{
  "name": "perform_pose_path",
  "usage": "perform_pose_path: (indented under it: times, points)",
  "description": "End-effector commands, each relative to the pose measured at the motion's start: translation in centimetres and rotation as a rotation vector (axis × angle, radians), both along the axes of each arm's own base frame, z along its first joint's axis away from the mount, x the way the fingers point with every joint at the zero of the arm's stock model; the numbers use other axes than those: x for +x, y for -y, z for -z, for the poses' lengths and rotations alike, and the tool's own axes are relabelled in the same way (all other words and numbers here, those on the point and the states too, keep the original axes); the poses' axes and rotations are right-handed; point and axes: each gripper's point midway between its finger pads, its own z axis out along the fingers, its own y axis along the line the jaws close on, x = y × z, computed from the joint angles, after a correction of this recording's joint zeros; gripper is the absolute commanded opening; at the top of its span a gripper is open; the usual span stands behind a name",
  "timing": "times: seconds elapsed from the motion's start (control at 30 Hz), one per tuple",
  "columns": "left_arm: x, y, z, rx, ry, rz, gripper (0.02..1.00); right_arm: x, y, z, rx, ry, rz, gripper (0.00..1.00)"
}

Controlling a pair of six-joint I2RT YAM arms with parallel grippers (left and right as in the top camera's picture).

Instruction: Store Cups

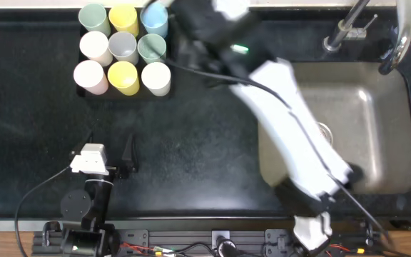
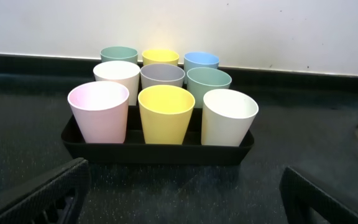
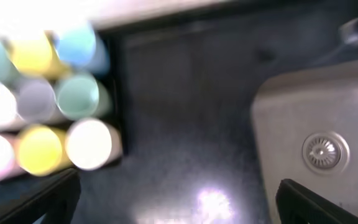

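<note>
Right gripper spread wide, raised beside cup tray; left gripper wide, low, facing tray.

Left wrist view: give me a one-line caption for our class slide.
Nine pastel cups stand upright, three by three, in a black tray on a dark counter.

Tray: black, on dark tabletop, nine upright cups in three rows.
Near row: pink cup, yellow cup, white cup.
End effector: fingers wide apart, short of the tray.
</note>
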Motion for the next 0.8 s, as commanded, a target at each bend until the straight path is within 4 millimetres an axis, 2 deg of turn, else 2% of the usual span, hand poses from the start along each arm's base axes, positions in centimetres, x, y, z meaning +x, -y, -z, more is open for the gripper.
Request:
perform_pose_path:
  times: [0.03,0.1,0.17,0.3,0.37,0.43,0.53,0.6,0.8]
  points:
    - [0.0,-0.2,0.0,0.017,0.007,-0.003,1.000,-2.0,7.6,-3.2,-0.005,0.093,0.230,1.000]
    - [0.0,-0.2,0.0,0.017,0.007,-0.003,1.000,-3.4,10.3,-2.8,-0.027,0.102,0.281,1.000]
    - [0.0,-0.2,0.0,0.018,0.007,-0.003,1.000,-4.6,11.9,-1.9,-0.001,0.123,0.267,1.000]
    - [0.0,-0.2,0.0,0.017,0.007,-0.003,1.000,-6.5,13.1,1.1,0.134,0.218,0.130,0.996]
    - [0.0,-0.2,0.0,0.017,0.007,-0.003,0.998,-7.5,14.7,3.2,0.137,0.279,0.110,0.998]
    - [0.0,-0.2,0.0,0.017,0.007,-0.003,1.000,-8.1,16.0,5.2,0.120,0.294,0.131,0.998]
    - [0.0,-0.2,0.0,0.017,0.007,-0.003,1.000,-8.7,19.7,8.6,0.034,0.302,0.236,0.998]
    - [0.0,-0.2,0.0,0.017,0.007,-0.003,0.998,-9.1,21.9,10.2,-0.009,0.323,0.313,0.996]
    - [0.0,-0.2,0.0,0.017,0.007,-0.003,0.998,-10.4,24.3,12.7,-0.005,0.423,0.367,0.998]
